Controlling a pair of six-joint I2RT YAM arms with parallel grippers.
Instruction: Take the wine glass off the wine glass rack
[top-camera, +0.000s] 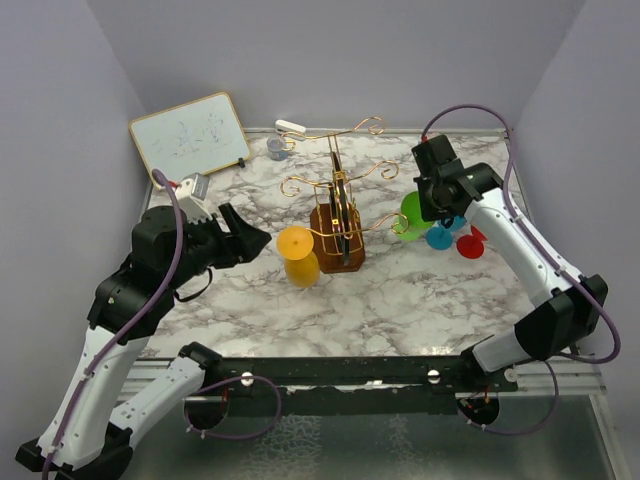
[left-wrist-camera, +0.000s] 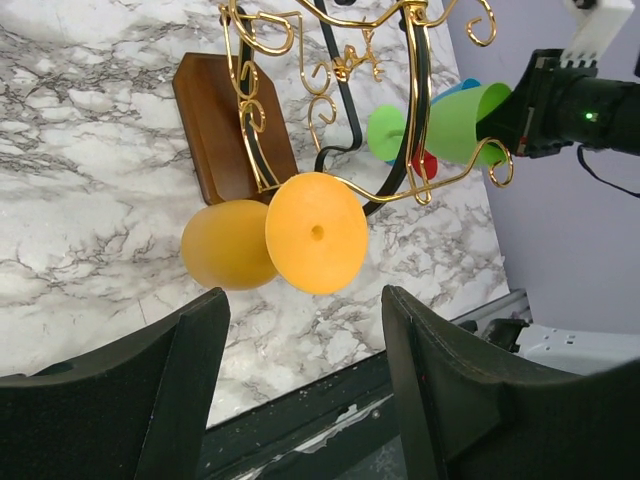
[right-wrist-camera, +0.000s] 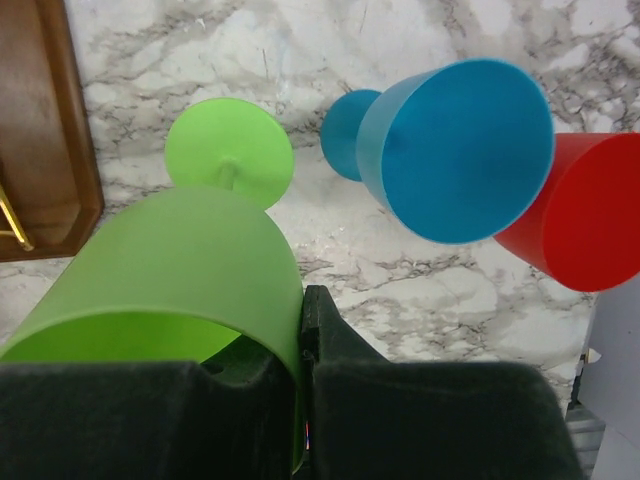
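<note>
Right gripper (right-wrist-camera: 305, 312) is clamped on the green wine glass (right-wrist-camera: 180, 270) rim just right of the wine glass rack (top-camera: 338, 215), stem toward the rack. Orange wine glass (left-wrist-camera: 316, 232) sits on the rack's left side, foot facing the left gripper (left-wrist-camera: 305, 298), whose jaws are apart.

Gold rack (top-camera: 338, 188), orange glass (top-camera: 298, 256), green glass (top-camera: 413, 213), blue glass (right-wrist-camera: 455, 150), marbled table (top-camera: 400, 292)
</note>
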